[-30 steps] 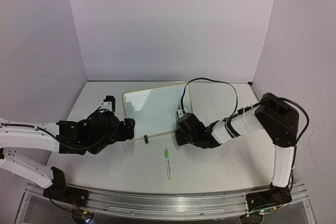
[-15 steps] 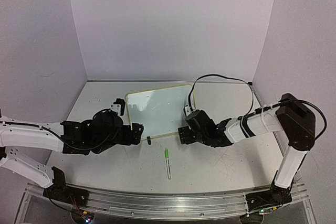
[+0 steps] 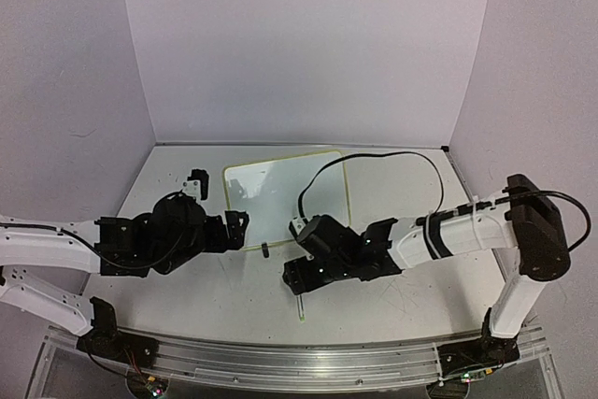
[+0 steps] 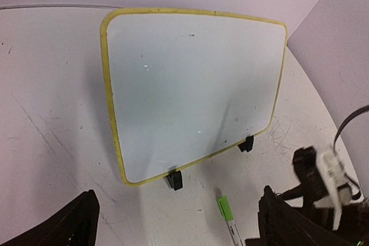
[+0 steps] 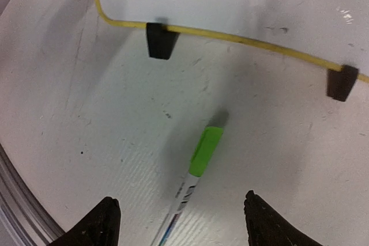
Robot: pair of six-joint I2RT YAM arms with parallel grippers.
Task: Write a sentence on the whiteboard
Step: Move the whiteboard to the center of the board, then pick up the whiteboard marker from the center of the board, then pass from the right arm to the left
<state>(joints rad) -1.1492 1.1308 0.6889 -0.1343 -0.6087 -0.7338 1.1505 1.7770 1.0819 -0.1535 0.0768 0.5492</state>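
Yellow-framed, the whiteboard sits toward the back of the scratched white table, with its two black feet along the near edge. Bare tabletop lies to its right and in front of it, up to the metal rail.

The left gripper hangs near the board's near-left corner without touching it, jaws spread wide. The right gripper is low over the green-capped marker, which lies just in front of the feet. Its fingers stand apart on either side of the pen, gripping nothing.

A second ago the right gripper sat at the board's near-right edge and the marker lay in full view. That gripper has since swung left and nearer, hiding most of the pen from above.
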